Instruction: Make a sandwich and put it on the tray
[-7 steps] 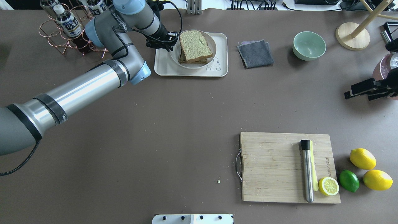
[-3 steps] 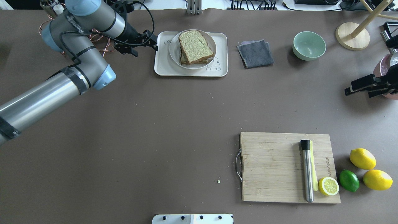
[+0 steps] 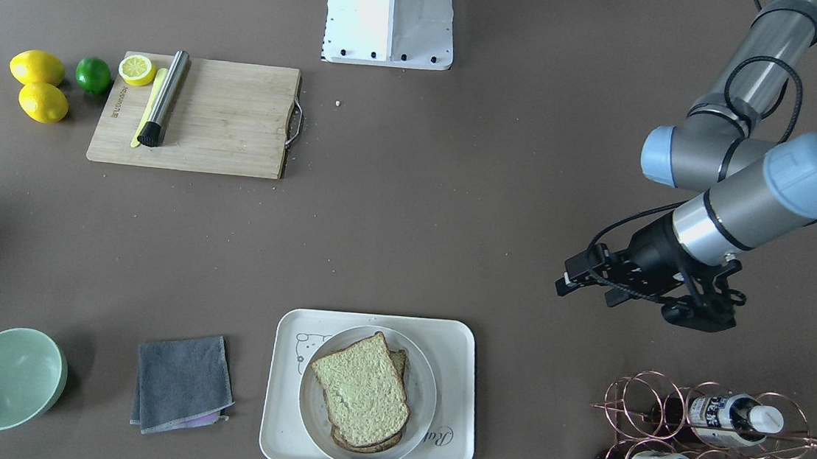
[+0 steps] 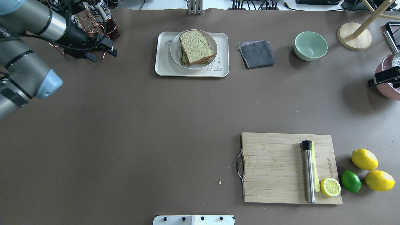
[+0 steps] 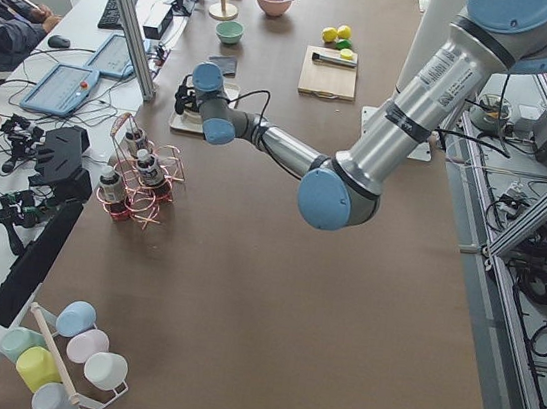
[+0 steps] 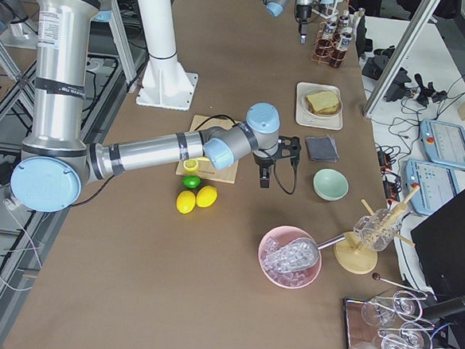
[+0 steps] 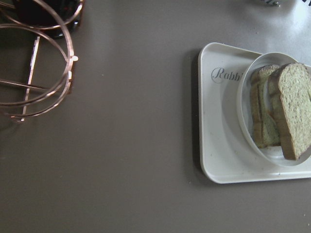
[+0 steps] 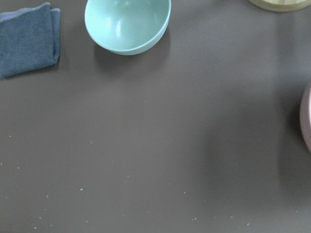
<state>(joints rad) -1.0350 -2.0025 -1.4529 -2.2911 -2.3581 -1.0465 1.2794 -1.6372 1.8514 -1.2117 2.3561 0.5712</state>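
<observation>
The sandwich (image 4: pixel 196 47), two greenish-tan bread slices with brown crusts, lies on a round white plate (image 4: pixel 175 51) that stands on the cream tray (image 4: pixel 162 67) at the table's far side. The egg between the slices is hidden. The sandwich (image 3: pixel 362 390) and tray (image 3: pixel 283 433) also show in the front view, and in the left wrist view the sandwich (image 7: pixel 286 114) sits on the tray (image 7: pixel 218 150). My left gripper (image 4: pixel 104 55) is open and empty, well left of the tray, beside the bottle rack. My right gripper (image 4: pixel 382 78) is open and empty at the far right edge.
A copper bottle rack (image 3: pixel 700 447) stands by my left gripper. A grey cloth (image 4: pixel 257 53) and a green bowl (image 4: pixel 310 45) lie right of the tray. A wooden board (image 4: pixel 275 167) with a steel tool (image 4: pixel 309 175) and lemon half, lemons and a lime are near right. A pink bowl (image 6: pixel 290 257) is far right.
My left gripper has drawn back leftward from the plate's edge to the bottle rack, empty. My right gripper has shifted further right and up. The sandwich, plate and tray stay put.
</observation>
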